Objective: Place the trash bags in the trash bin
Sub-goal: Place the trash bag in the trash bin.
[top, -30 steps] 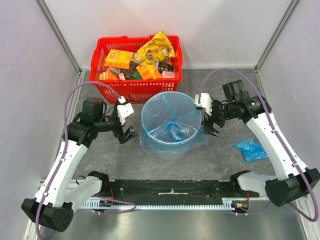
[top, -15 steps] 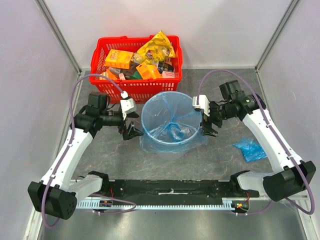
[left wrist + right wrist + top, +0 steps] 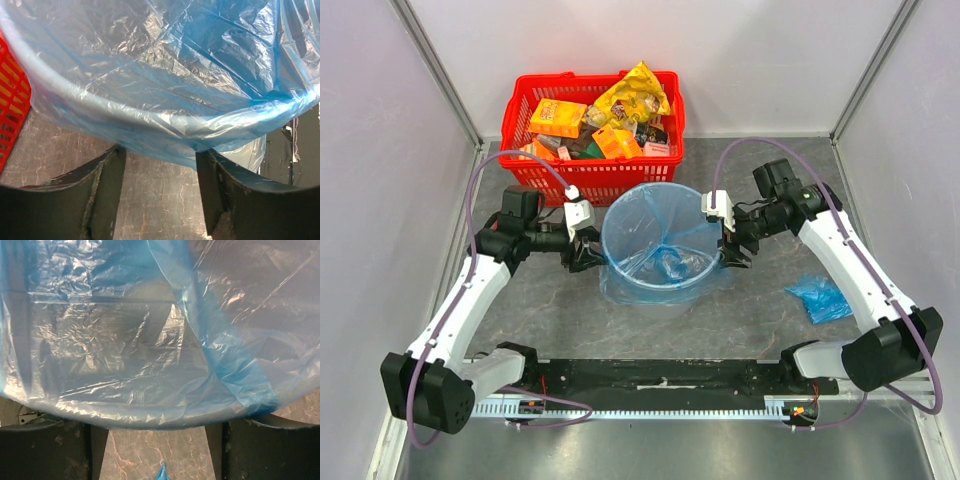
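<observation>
Left gripper (image 3: 583,257): spread, pinching nothing; its fingers (image 3: 97,192) sit low at the left flank of the bin, and the film's hem hangs just above the gap between them, likely so they can close on that edge.
Right gripper (image 3: 734,253): also spread and empty; it mirrors the left one at the bin's right flank, with the film's lower edge lying just over its fingertips in the wrist view.
Draped bag (image 3: 660,212): a large blue sheet is pulled over the mouth of the bin, sagging inside and skirting partway down the outer wall; it hangs as a liner does, which is why both arms approach from the sides rather than from above.
Trash bin (image 3: 607,240): upright between the two arms, just in front of the red basket (image 3: 590,172); a crumpled blue fold lies at its bottom, and whether that is a separate bag cannot be told.
Loose bag (image 3: 820,298): a small blue bundle on the table, well apart from the bin, on the right arm's side; not yet in.
Step in hand: judged to be taking hold of the skirt on both sides; thin film may slip or tip the bin if one side pulls harder.
</observation>
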